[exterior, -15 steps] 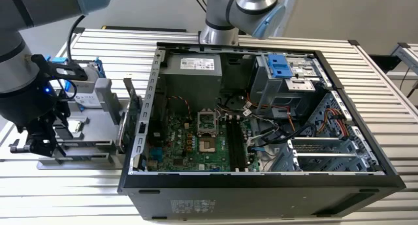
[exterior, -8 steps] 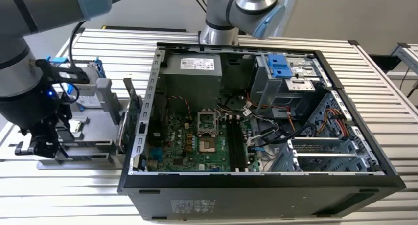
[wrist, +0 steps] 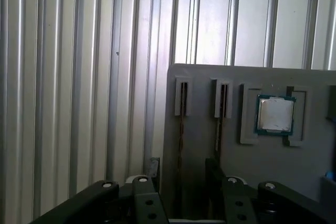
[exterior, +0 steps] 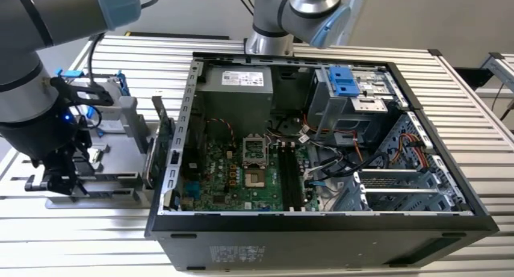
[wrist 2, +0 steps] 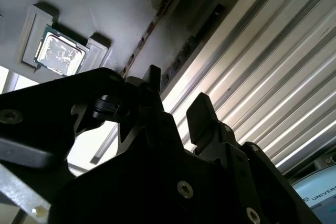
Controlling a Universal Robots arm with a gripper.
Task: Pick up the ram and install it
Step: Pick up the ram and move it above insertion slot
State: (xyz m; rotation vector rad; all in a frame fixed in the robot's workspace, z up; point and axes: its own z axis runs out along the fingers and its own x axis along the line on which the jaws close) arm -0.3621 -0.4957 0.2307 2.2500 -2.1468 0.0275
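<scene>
The jaws are apart, lined up with the ram (wrist: 181,140) in the grey holder (wrist: 202,77). If they close crooked, it could slip or bend.

Brand lettering on arm's joint cap (wrist 2: 320,196) — partial

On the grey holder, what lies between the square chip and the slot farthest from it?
A second narrow slot, as the first wrist view shows.

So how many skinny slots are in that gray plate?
2. One slot is near the gray plate's edge; the other slot is between it and the square silver chip. More may hide behind the gripper.
</scene>
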